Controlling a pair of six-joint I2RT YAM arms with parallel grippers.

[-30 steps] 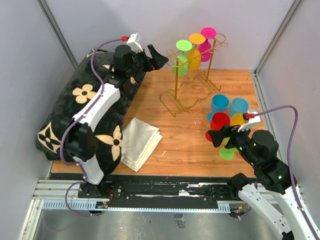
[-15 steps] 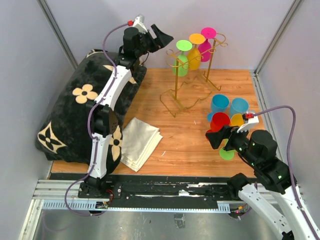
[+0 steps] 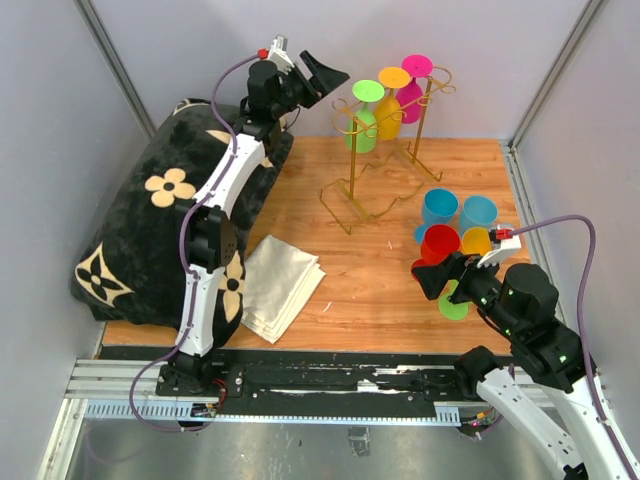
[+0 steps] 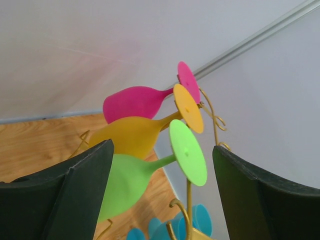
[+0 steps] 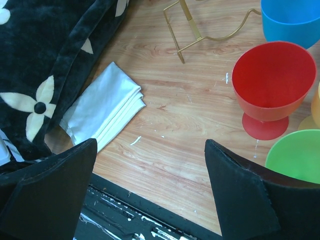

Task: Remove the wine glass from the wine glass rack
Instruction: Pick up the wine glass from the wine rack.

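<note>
The gold wire wine glass rack (image 3: 385,160) stands at the back of the table. A green (image 3: 364,128), a yellow (image 3: 389,115) and a pink (image 3: 411,98) wine glass hang upside down from its top rail. My left gripper (image 3: 333,75) is open and raised just left of the rack, apart from it. In the left wrist view the green glass (image 4: 130,180) lies between my open fingers, with the yellow glass (image 4: 132,135) and pink glass (image 4: 135,102) beyond. My right gripper (image 3: 430,275) is open and empty above the table's near right.
Several loose glasses stand right of the rack: two blue (image 3: 438,208), red (image 3: 438,245), yellow (image 3: 474,240) and green (image 3: 455,305). A folded white cloth (image 3: 280,285) lies at the near left. A black flowered cushion (image 3: 150,220) fills the left side.
My left arm has moved toward the back and slightly right, at about the same height. My right gripper has barely moved.
</note>
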